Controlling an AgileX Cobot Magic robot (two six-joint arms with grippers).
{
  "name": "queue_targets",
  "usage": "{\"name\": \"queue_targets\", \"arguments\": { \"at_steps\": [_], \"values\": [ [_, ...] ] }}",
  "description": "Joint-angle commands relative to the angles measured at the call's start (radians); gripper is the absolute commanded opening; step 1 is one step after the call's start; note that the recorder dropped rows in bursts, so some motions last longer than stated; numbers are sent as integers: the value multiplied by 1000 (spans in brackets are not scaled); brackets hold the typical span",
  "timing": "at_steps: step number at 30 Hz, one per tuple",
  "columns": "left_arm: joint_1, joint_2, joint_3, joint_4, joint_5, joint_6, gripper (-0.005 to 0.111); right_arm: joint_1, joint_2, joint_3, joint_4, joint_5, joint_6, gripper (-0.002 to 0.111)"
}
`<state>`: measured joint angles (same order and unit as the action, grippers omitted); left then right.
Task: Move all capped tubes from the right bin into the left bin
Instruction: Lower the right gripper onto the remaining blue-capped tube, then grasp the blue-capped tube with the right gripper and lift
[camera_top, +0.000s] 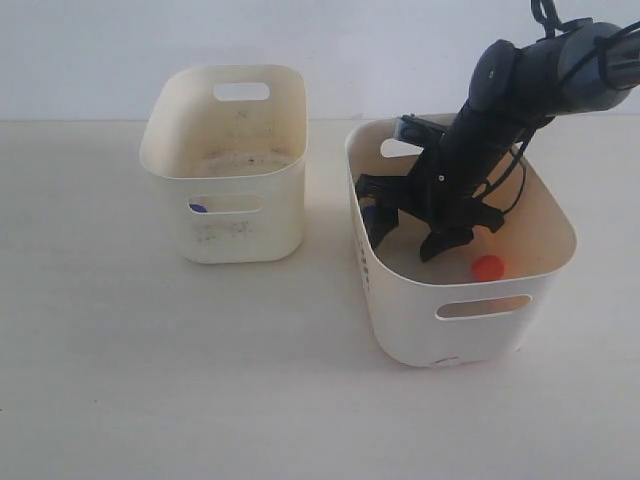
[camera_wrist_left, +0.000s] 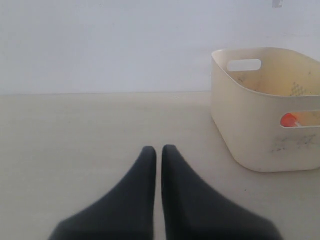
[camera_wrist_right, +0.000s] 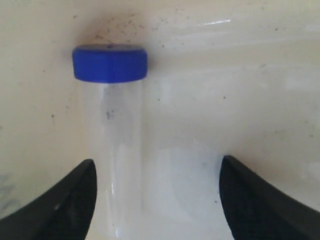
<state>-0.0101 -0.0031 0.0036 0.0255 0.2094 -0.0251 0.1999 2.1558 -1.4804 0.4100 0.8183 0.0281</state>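
Right pincer (camera_wrist_right: 157, 200): down inside the right bin (camera_top: 410, 330); spread apart, clamping nothing.
Blue-capped tube (camera_wrist_right: 112, 130): rests on the right bin's pale inner surface, between the two fingers (camera_wrist_right: 67, 202); sits just beside one finger, well apart from the other; points its cap away from the pincer.
Risk, off-centre closing: probably shoves or rolls the tube sideways before gripping, owing to the uneven gap.
Risk, slip: smooth clear plastic, taken low on the body, far from the cap; may tilt or drop on lifting.
Risk, bin wall: little room beside it; may scrape it or nudge the bin across the worktop (camera_top: 120, 400).
Orange-capped tube (camera_top: 488, 266): also in the right bin, near the pincer, untouched; liable to be knocked.
Left bin (camera_top: 250, 235): shows a blue cap (camera_top: 197, 208) and an orange cap (camera_wrist_left: 288, 120) through its handle slots.
Left pincer (camera_wrist_left: 158, 160): closed together, empty, over the worktop, near the left bin.
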Motion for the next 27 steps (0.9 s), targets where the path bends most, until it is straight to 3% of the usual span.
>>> {"name": "queue_targets", "arguments": {
  "at_steps": [1, 4, 23, 27],
  "values": [
    [0, 3, -4, -6, -7, -10, 4, 2, 43, 5, -56, -25, 17, 65],
    [0, 3, -4, -6, -7, -10, 4, 2, 55, 5, -61, -28, 21, 62],
    [0, 3, -4, -6, -7, -10, 4, 2, 55, 5, -86, -29, 21, 1],
    [0, 3, -4, -6, -7, -10, 4, 2, 43, 5, -86, -32, 21, 0]
  ]
}}
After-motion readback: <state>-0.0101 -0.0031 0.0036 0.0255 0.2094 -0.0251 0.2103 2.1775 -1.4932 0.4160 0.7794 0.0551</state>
